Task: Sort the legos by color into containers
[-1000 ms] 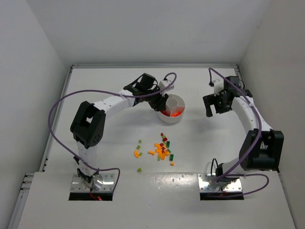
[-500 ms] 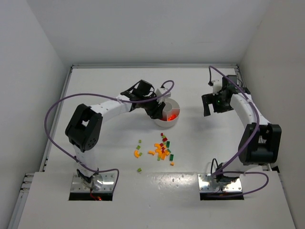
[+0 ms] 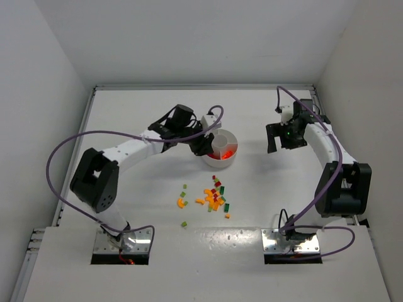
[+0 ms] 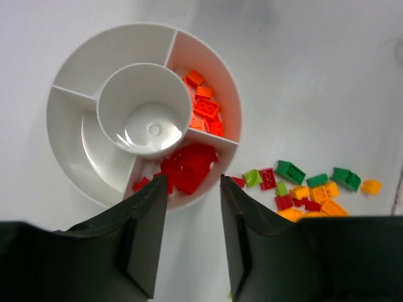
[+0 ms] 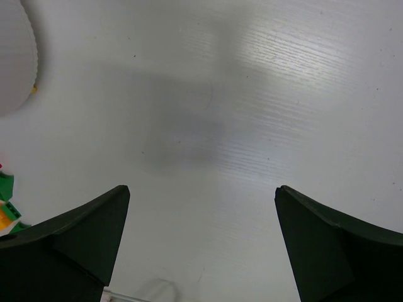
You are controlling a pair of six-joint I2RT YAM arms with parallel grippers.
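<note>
Two wedges of dish [image 4: 116, 53] are holding legos [image 4: 189, 168]; left gripper [image 4: 192, 185] is hovering there, fingers [image 4: 148, 239] partly open, empty. Nxt prob: pinching from near pile [image 4: 308, 192]. Right gripper [image 5: 203, 192] gaping.

The top external camera sits high above and behind the 2 arm bases, angled down and forward, covering the whole white counter [image 3: 126, 116]. The left wrist camera looks nearly straight down from close by, past the black left gripper [image 4: 192, 189], onto the round white divided plastic dish [image 4: 66, 129] and the small red, orange, yellow and green plastic bricks [image 4: 308, 192] beside it; the top view shares both. The right wrist camera, equally close behind the black right gripper [image 5: 200, 192], faces down on the counter, with a dish sliver upper left and bricks at its left edge.
</note>
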